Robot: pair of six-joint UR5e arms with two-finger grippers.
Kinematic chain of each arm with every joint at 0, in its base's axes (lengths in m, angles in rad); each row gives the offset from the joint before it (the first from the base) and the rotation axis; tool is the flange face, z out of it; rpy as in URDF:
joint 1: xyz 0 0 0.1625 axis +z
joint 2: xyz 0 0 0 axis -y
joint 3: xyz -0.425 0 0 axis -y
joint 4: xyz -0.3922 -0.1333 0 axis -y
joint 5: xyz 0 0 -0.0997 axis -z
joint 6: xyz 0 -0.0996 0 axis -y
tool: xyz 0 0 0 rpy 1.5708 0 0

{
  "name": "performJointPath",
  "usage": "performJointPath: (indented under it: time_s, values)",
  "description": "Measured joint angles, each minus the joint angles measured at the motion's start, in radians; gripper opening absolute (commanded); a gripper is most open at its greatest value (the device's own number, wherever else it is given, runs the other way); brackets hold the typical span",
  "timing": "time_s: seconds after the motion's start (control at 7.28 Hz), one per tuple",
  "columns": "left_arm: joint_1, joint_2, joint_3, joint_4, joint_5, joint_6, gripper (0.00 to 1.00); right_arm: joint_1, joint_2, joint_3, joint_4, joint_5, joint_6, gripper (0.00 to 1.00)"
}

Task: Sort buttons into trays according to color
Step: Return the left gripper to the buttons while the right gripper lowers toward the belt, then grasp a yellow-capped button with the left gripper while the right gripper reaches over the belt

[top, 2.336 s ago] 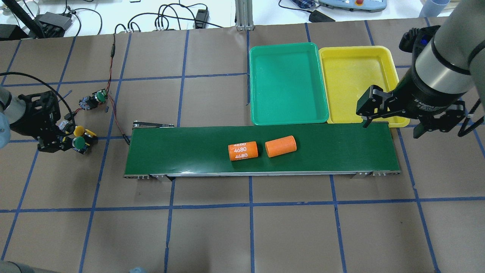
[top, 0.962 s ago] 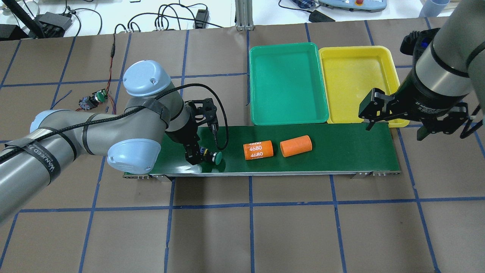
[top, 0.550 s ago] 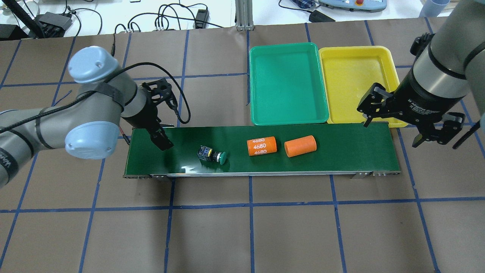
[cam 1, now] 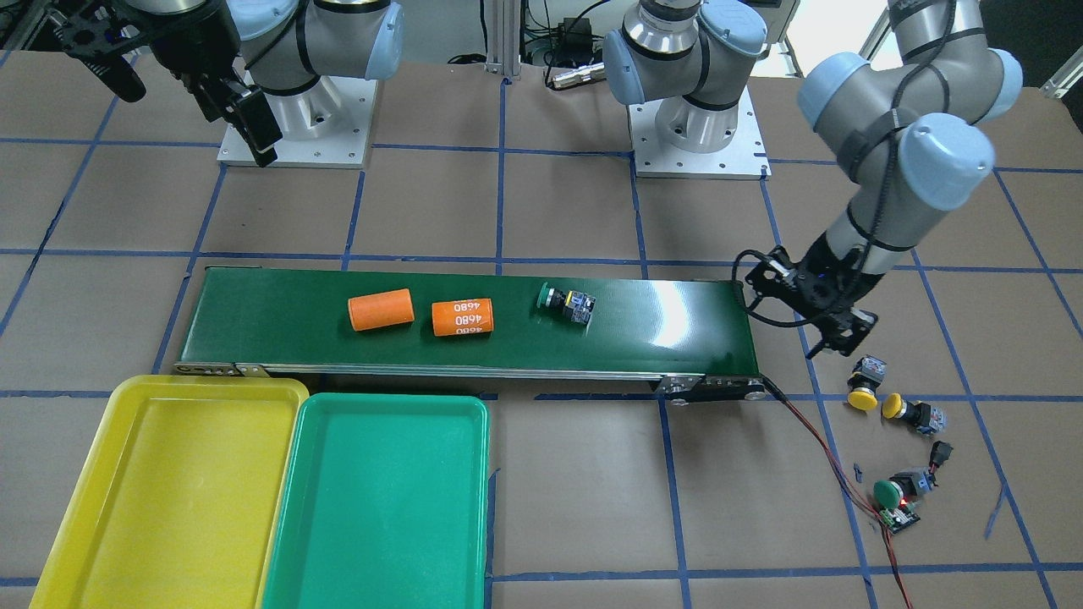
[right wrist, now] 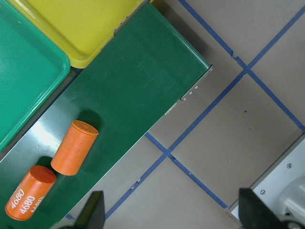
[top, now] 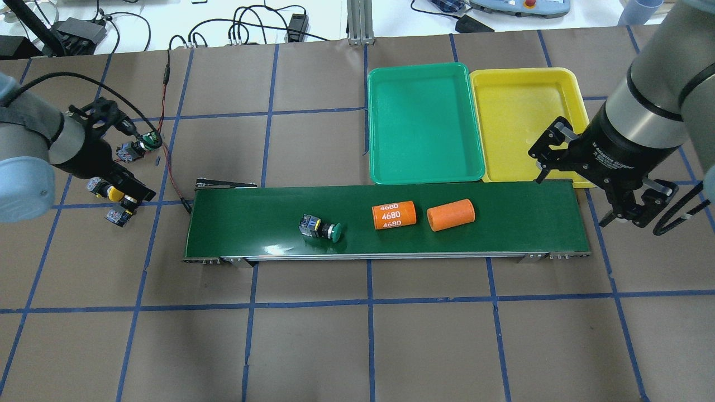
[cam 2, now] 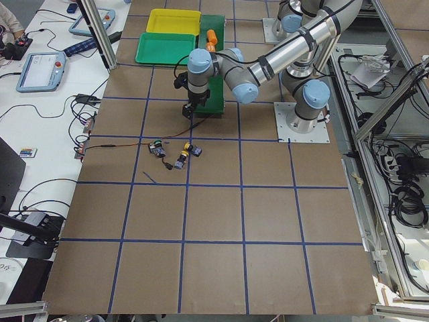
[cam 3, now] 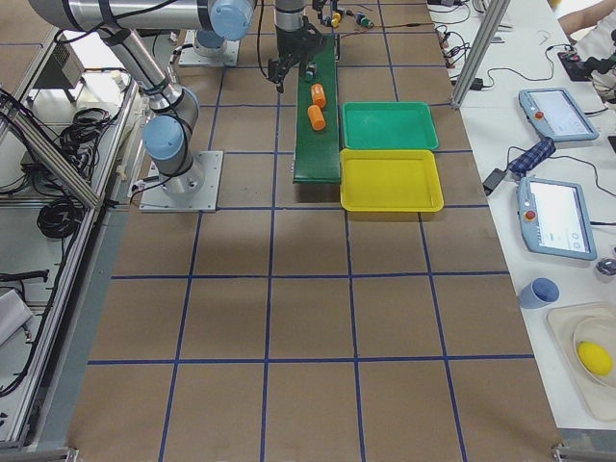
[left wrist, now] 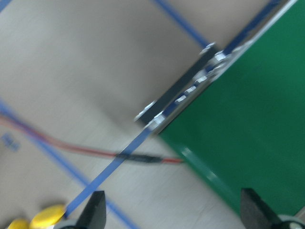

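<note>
1. The overhead view shows one green button (top: 321, 229) lying on its side on the belt (top: 234, 223). It is at 9 o'clock of the orange cylinder marked 4680 (top: 394, 215), and a plain orange cylinder (top: 451, 215) lies at that one's 3 o'clock.
2. In the same view the green tray (top: 424, 128) and the yellow tray (top: 519, 123) sit side by side at 12 o'clock of the belt's right half, the yellow one at 3 o'clock of the green.
3. The front-facing view shows plainly what the left arm (cam 1: 888, 169) partly covers overhead. Two yellow buttons (cam 1: 863, 397) lie close together on the table (top: 357, 346) past the belt's end. A second green button (cam 1: 887, 489) is at their 6 o'clock, beside a circuit board (cam 1: 904, 518) with red wires (cam 1: 812, 431).
4. The blurred left wrist view shows only the belt's corner, a wire and yellow caps at 7 o'clock. The left jaws stand wide apart with nothing between them.
5. The left arm is bent with its wrist pointing down. Its jaws hang at about 11 o'clock of the nearer yellow button in the front-facing view, apart from it.
6. The right wrist view shows both cylinders and a corner of each tray. The right jaws are spread wide and hold nothing.
7. Overhead, the right arm (top: 642, 111) comes in from 2 o'clock, its wrist over the belt's right end near the yellow tray.
</note>
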Motion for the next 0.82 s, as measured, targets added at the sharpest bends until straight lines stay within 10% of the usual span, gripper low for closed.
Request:
performJointPath:
  time_s: [0.82]
  values:
    - [0.134, -0.244, 0.142, 0.029, 0.002, 0.034, 1.0, 0.01, 0.002, 0.01, 0.003, 0.142, 0.251, 1.0]
